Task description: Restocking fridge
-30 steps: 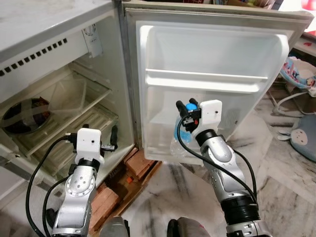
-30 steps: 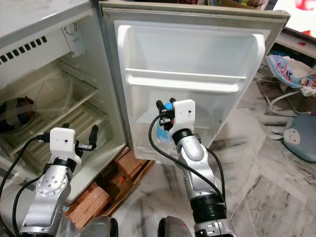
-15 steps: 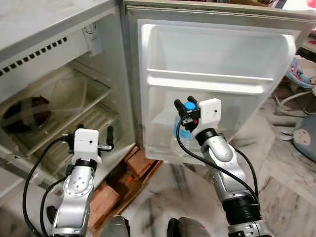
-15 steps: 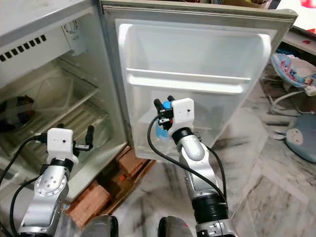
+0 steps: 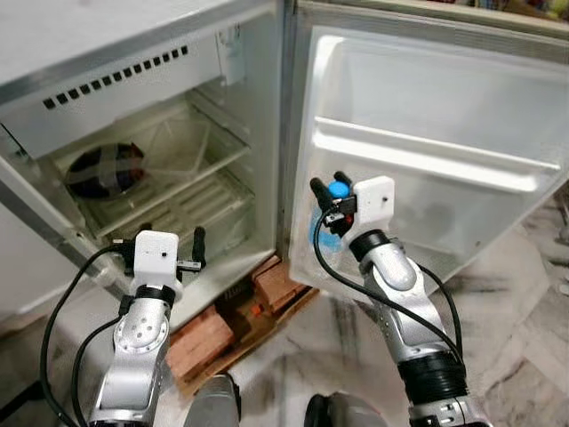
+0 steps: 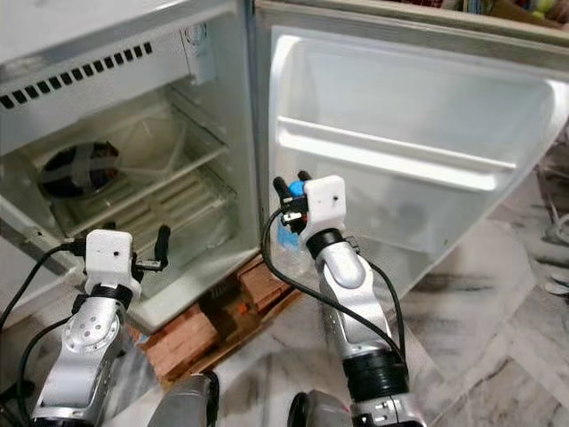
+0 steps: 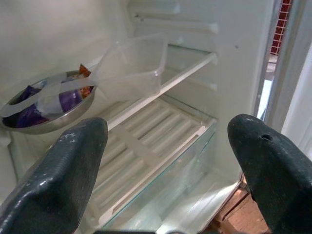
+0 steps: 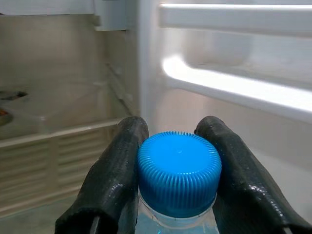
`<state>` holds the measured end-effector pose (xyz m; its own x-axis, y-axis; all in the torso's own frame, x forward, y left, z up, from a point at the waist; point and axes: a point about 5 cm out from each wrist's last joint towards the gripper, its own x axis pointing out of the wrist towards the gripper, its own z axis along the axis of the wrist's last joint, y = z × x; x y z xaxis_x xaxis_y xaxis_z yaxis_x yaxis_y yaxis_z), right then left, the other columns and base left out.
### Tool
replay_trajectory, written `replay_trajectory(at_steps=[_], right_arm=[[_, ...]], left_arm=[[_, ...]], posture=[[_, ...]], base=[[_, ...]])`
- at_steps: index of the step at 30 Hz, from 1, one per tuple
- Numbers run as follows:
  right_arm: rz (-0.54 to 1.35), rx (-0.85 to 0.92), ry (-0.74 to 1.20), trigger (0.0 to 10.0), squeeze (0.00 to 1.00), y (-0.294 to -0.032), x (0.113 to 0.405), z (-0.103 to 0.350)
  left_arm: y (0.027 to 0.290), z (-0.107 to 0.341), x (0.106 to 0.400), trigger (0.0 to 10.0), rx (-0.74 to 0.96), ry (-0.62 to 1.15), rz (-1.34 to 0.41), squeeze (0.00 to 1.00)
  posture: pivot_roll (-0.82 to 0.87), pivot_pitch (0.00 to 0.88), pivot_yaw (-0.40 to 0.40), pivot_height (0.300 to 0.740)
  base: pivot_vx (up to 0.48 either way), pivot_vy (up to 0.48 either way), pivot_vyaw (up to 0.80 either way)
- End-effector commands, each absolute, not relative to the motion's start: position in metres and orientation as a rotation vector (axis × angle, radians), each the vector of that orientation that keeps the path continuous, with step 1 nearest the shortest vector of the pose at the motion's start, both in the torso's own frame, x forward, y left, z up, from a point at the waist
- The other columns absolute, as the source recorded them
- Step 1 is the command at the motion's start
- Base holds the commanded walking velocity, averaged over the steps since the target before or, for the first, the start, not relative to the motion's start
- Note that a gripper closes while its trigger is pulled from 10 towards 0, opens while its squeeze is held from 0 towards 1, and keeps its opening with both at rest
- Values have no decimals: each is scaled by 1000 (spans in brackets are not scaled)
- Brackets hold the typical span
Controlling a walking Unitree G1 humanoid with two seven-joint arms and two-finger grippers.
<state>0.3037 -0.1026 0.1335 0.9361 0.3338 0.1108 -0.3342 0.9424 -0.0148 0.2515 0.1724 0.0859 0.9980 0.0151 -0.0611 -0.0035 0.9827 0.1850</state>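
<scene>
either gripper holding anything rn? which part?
Right gripper holds a clear water bottle by the neck, its fingers clamped either side of the blue cap. Left gripper is open and empty, facing the fridge shelves.

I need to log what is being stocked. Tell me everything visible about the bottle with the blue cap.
The bottle is clear plastic with a ribbed blue screw cap, closed. It stands upright, gripped just below and around the cap between the two black fingers of the right claw, in front of the open fridge door's lower part.
</scene>
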Motion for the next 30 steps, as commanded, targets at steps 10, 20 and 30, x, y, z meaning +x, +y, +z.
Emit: replay_trajectory(at_steps=[10,20,30], right_arm=[[335,11,-143,10000,0,-103,302,139],[334,14,-137,10000,0,-103,303,138],[338,14,-140,10000,0,-102,303,138]], left_arm=[[172,82,250,10000,190,82,4,0],[171,82,252,10000,187,83,0,0],[170,82,254,10000,188,79,3,0]], posture=[[119,123,-35,740],[114,125,-36,675],[118,121,-38,622]], base=[[0,0,0],[0,0,0],[0,0,0]])
